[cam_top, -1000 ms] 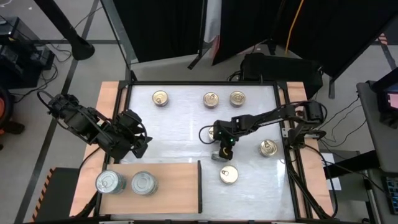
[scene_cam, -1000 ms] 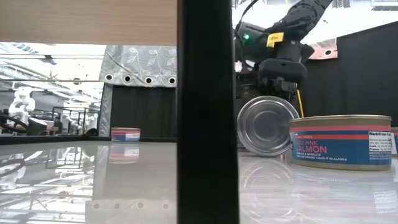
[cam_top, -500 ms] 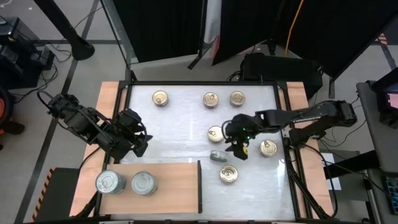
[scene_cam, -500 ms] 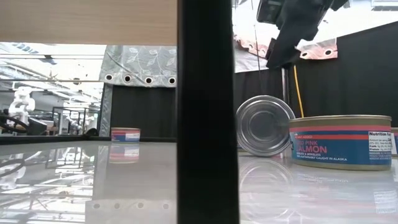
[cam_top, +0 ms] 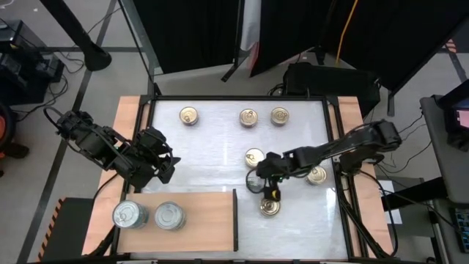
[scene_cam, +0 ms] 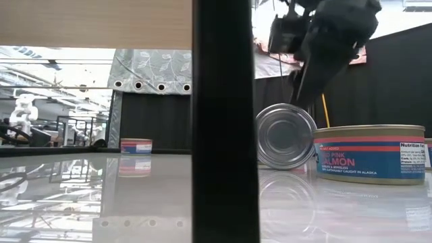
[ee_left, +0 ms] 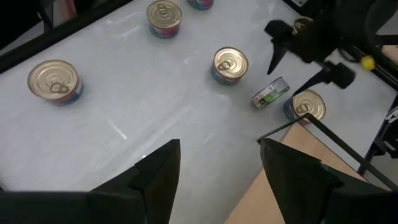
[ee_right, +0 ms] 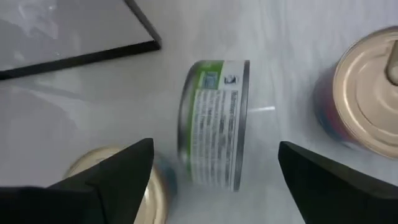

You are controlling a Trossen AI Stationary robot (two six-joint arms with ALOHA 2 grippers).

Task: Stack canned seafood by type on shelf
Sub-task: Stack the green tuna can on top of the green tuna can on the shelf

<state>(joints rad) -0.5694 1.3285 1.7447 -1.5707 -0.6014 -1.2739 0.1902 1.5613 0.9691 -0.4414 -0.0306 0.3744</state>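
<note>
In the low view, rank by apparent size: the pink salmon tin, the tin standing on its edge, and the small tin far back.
1. Pink salmon tin, nearest the camera.
2. Tin on its edge, slightly behind it.
3. Far tin, smallest.

Nearness drives this; true sizes may match.

Right gripper point(ee_left: 303, 55) open above tipped tin point(ee_left: 270, 93).

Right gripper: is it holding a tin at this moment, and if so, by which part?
Nothing is held. The right gripper hangs open above the green-labelled tin, which lies on its edge on the table, clear of both fingers.
</note>
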